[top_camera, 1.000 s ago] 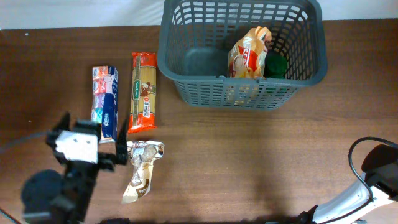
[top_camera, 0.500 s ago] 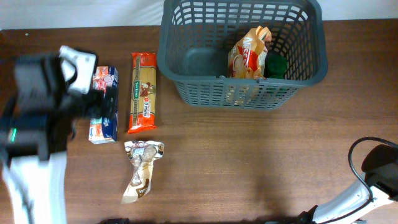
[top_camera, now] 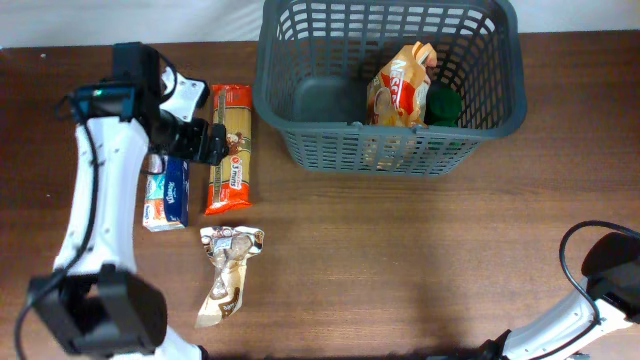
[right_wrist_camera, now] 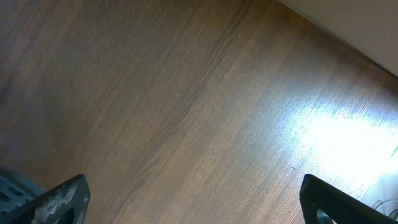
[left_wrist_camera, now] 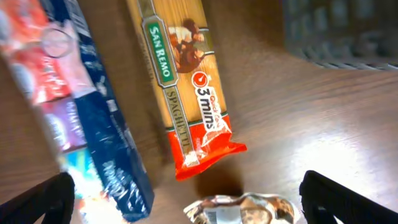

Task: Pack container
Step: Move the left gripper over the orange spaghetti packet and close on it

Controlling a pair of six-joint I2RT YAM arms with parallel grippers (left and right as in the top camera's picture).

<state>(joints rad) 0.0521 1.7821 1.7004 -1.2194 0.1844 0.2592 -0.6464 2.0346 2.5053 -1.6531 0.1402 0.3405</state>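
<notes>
Left tool, spread and empty, swung from counter's 7 o'clock up to 10 within last second; pick imminent, I judge. Basket at 1 o'clock holds orange bag and green item. Outward at its 9: spaghetti under tool, blue pack beside, foil pack toward 7. Right tool released, idle at 5. Basket wall needs clearing.

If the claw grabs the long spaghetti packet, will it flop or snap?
The spaghetti packet looks long and straight, so it probably stays stiff, not floppy. Its shiny wrapper may slip a little. The thin strands inside could snap if squeezed hard.
</notes>
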